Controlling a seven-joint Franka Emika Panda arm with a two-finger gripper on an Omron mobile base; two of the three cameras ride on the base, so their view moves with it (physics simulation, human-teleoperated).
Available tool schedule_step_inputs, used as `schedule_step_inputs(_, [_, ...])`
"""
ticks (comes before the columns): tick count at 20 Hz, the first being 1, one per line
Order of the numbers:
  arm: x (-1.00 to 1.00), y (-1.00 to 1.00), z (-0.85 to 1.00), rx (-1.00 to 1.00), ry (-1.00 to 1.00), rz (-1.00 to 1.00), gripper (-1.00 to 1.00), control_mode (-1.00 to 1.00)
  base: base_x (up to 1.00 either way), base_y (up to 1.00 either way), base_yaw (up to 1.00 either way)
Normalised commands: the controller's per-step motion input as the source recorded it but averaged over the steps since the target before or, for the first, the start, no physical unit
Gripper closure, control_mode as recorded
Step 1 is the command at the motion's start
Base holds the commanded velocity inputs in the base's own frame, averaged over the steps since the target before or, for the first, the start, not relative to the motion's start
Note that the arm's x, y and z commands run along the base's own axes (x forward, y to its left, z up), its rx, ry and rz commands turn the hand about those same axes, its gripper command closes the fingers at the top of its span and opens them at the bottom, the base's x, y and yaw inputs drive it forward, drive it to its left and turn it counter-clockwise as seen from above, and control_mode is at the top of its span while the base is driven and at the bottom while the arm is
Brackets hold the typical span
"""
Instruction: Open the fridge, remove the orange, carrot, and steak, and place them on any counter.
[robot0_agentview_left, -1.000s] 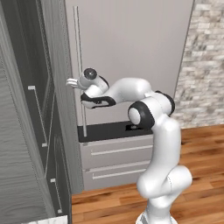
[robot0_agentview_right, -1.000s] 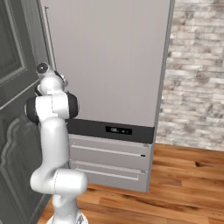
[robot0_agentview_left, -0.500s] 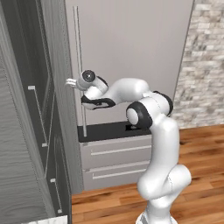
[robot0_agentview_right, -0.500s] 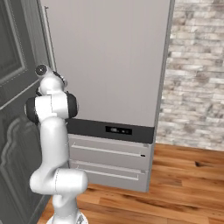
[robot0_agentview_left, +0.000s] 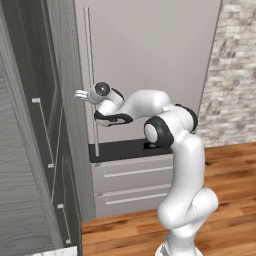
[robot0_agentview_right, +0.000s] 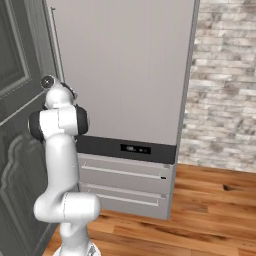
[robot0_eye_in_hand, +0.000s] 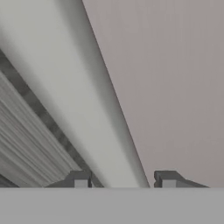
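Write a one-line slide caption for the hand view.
The hand straddles the fridge's bar handle, a fingertip on each side, against the closed fridge door.

Gripper (robot0_eye_in_hand: 122, 180) now narrowed around fridge handle (robot0_eye_in_hand: 87, 109), fingertips (robot0_eye_in_hand: 79, 178) flanking bar at either side; wide apart a second ago. Hand nudged slightly leftward.

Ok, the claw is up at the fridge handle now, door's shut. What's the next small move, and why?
Probably finish closing the claw on the handle, then pull the door outward. In the hand view the bar runs between the two fingertips, and the fridge door is flush and shut, so nothing inside can be reached yet. Whether the pads already touch the bar is unclear.
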Motion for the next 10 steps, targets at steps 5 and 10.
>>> schedule_step_inputs(5, [0.00,0.00,0.00,0.00,0.00,0.00,1.00,-1.00,0.00,0.00,0.00])
schedule_step_inputs(10, [0.00,0.00,0.00,0.00,0.00,0.00,1.00,-1.00,0.00,0.00,0.00])
